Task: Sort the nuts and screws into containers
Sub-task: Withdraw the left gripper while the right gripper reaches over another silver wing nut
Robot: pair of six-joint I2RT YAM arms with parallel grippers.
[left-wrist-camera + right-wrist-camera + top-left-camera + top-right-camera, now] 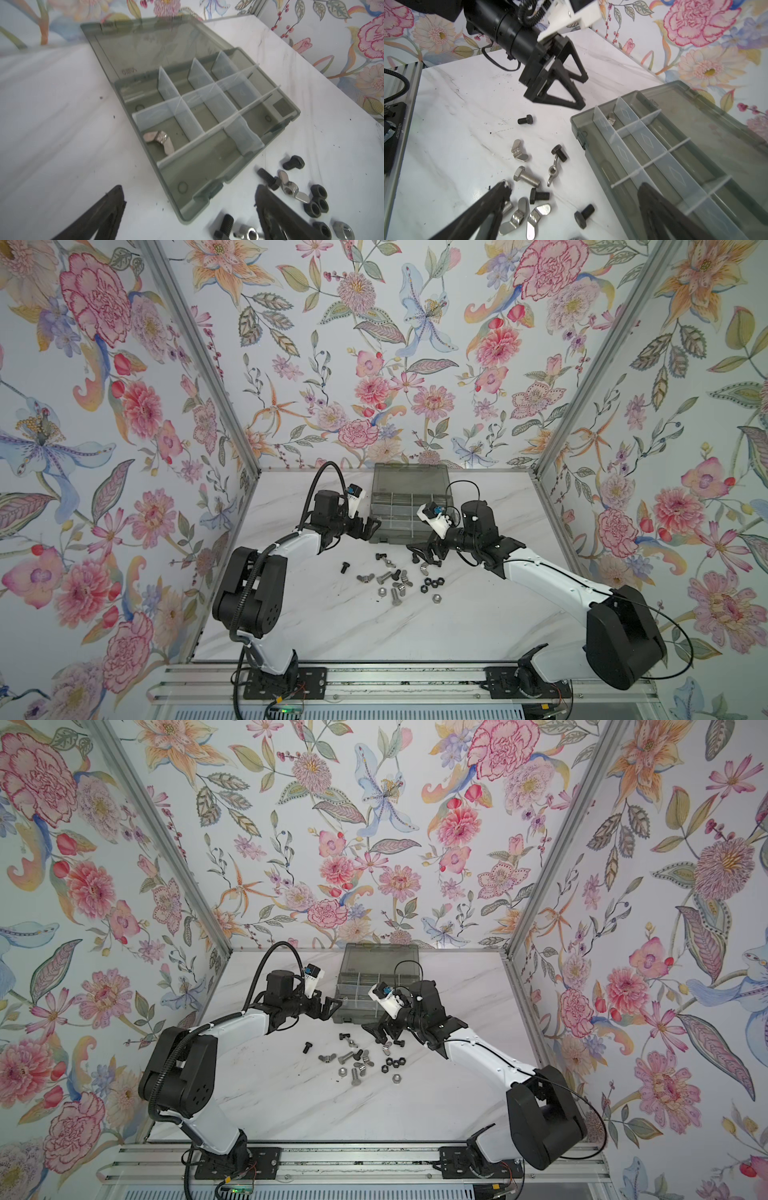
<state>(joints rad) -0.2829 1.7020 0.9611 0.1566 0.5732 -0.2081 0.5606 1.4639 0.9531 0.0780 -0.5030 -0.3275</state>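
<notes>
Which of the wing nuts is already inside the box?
The wing nut in the box's middle row, end cell on the left arm's side; other wing nuts lie loose on the table.

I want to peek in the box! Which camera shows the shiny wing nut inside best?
The left wrist view: the silver wing nut lies whole in a cell of the smoky-grey plastic box. The right wrist view shows only a bit behind a divider; both top views, nothing clear.
</notes>
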